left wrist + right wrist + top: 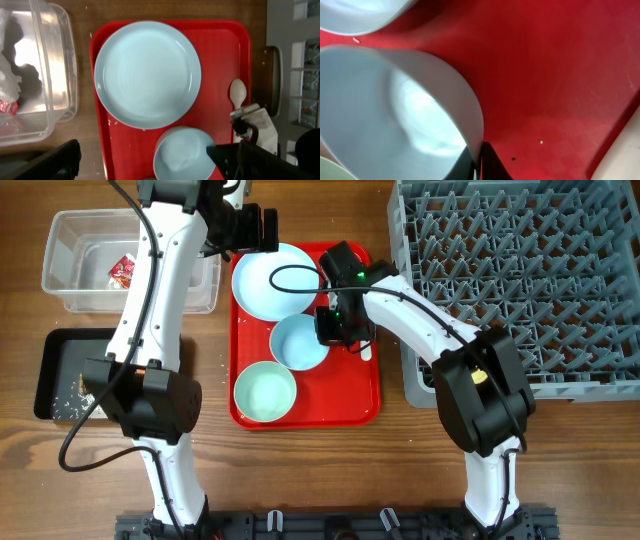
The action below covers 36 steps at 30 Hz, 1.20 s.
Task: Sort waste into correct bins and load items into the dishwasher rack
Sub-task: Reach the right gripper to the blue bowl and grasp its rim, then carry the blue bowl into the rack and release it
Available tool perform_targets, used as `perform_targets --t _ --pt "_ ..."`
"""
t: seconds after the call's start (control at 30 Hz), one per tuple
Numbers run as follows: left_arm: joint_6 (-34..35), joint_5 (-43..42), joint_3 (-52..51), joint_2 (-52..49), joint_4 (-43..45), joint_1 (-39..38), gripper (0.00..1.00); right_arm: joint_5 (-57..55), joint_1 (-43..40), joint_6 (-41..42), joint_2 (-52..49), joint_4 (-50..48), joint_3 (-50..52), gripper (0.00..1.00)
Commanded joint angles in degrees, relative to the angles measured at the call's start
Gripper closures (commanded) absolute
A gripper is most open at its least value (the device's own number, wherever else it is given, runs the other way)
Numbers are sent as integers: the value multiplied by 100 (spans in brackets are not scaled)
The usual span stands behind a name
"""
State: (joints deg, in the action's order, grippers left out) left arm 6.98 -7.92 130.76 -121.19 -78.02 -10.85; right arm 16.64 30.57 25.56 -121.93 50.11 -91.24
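My right pincer (479, 164) is narrowed onto the rim of the blue bowl (298, 343), one finger inside the wall and one outside; the bowl is in the middle of the red tray (355, 405), between the plate (272, 280) and the green bowl (265, 393), with the spoon (238, 92) lying near it. My left pincer (262, 228) hangs over the far edge of the plate; it is wide open; the rack (520, 270) stands on the tabletop (330, 470) just beside the tray.

Lt blue plate (270, 280), blue bowl (296, 345), green bowl (265, 393), red tray (355, 392).
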Motion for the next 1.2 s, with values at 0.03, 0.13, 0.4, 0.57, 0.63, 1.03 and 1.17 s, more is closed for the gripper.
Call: perform_targets --t 0.03,0.13,0.4,0.57,0.63,1.03,1.17 --pt "101 57 -37 -74 271 188 0 24 -24 17 -83 4 -28 96" --pt "101 55 -37 -74 280 247 0 26 -94 33 83 9 -76 96" --pt "101 55 -37 -74 282 245 0 -745 -791 4 1519 365 -79 96" --pt "101 55 -37 -74 280 245 0 -1845 -1543 -328 2474 608 -79 96" --pt "101 55 -37 -74 282 245 0 -2946 -1751 -352 2754 662 -79 96" --pt "101 55 -37 -74 282 245 0 -7128 -1821 -2518 2441 -1519 -76 96" --pt "101 55 -37 -74 282 245 0 -7132 -1801 -4164 1823 -2699 -76 96"
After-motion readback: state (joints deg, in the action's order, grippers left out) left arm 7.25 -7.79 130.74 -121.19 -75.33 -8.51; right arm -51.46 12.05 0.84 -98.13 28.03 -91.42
